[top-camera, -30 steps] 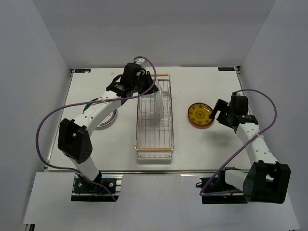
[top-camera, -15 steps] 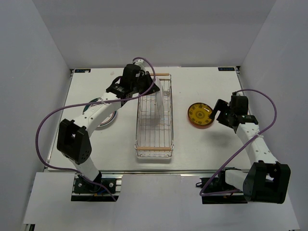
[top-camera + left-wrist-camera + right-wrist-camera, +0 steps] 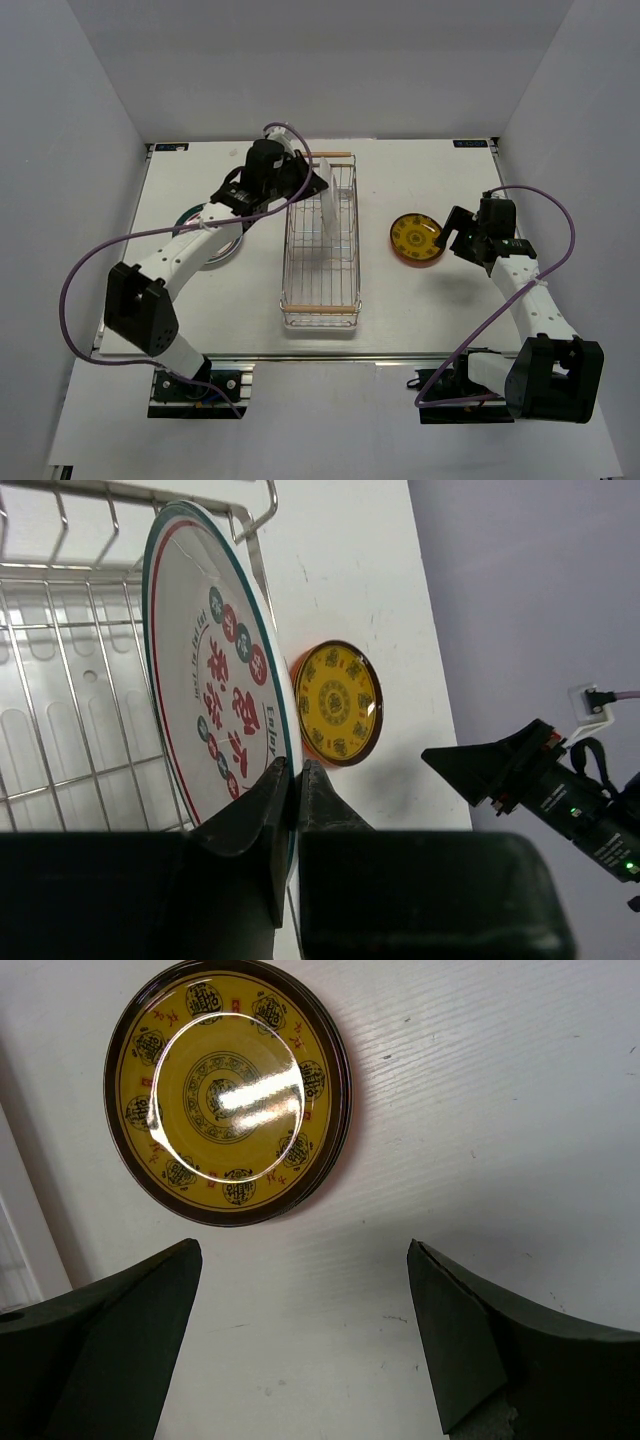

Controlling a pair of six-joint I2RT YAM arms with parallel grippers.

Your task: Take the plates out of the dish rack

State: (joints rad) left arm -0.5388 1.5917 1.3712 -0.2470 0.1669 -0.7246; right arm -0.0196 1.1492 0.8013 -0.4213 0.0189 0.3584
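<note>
Left gripper (image 3: 295, 767) clamps the green-rimmed plate (image 3: 213, 675) by its edge, apparently upright in the dish rack (image 3: 320, 311); right gripper (image 3: 305, 1260) gapes.

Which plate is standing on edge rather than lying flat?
The large white plate with the dark-green rim, on edge in the dish rack and pinched at its rim by the left tool. The yellow plate lies flat on the table.

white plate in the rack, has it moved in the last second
Yes. The white plate now stands more edge-on, its top nearer the far wooden handle of the dish rack, with the left gripper shut on its rim.
</note>
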